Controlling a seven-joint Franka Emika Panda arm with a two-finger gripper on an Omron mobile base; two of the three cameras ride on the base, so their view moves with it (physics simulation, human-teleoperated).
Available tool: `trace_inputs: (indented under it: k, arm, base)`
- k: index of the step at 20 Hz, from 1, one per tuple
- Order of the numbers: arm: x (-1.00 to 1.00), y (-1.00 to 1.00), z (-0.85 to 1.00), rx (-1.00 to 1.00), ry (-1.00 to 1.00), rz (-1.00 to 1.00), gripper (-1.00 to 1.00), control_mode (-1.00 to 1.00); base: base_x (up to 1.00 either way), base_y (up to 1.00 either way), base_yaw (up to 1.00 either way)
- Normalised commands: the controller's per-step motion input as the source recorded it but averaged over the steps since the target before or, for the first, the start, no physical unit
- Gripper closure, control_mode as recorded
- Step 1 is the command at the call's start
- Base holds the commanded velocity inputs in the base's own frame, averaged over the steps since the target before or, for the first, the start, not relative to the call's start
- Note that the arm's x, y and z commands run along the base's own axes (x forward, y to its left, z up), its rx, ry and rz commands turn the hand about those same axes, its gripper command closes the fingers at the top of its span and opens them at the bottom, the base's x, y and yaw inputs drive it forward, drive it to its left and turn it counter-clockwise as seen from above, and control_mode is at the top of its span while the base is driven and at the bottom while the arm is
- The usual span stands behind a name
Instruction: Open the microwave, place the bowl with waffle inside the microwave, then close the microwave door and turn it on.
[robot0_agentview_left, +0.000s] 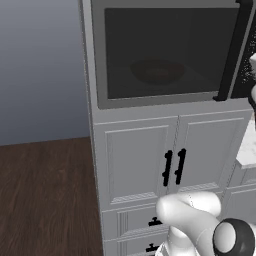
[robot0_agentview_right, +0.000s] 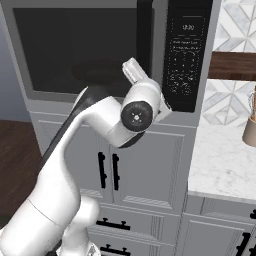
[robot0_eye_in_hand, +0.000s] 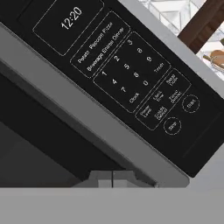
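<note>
The microwave (robot0_agentview_left: 100, 60) sits in a tall cabinet with the microwave door (robot0_agentview_right: 80, 45) shut and its long black handle (robot0_agentview_right: 144, 35) upright. Through the dark glass the bowl (robot0_agentview_left: 157, 71) shows dimly on the turntable; the waffle in it cannot be made out. My gripper (robot0_eye_in_hand: 112, 177) is shut with nothing between its tips. It hovers close to the black control panel (robot0_eye_in_hand: 131, 74), below the keypad. The round Start button (robot0_eye_in_hand: 190, 103) lies up and to the right of the tips. My white wrist (robot0_agentview_right: 137, 112) covers the panel's lower left corner.
Grey cabinet doors with black handles (robot0_agentview_left: 174, 167) and drawers (robot0_agentview_right: 112, 225) stand under the microwave. A marble counter (robot0_agentview_right: 225, 165) runs to the right, with a tan vessel (robot0_agentview_right: 250, 127) at its edge. Dark wood floor (robot0_agentview_left: 45, 200) lies to the left.
</note>
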Motion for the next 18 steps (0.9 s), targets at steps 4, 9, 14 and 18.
trace_inputs:
  k: [4, 9, 14, 18]
  arm:
    - [-0.63, -1.00, 0.04, 0.27, 0.00, 0.04, 1.00, -1.00]
    - [-0.29, -0.97, -0.33, 0.16, 0.00, 0.01, 1.00, -1.00]
    - [0.06, -0.27, -0.53, 0.00, 0.09, 0.00, 1.00, -1.00]
    - [0.11, 0.10, -0.15, 0.00, 0.02, 0.01, 1.00, -1.00]
  base:
    - [0.00, 0.00, 0.00]
    - [0.00, 0.00, 0.00]
    - [0.00, 0.00, 0.00]
    - [0.00, 0.00, 0.00]
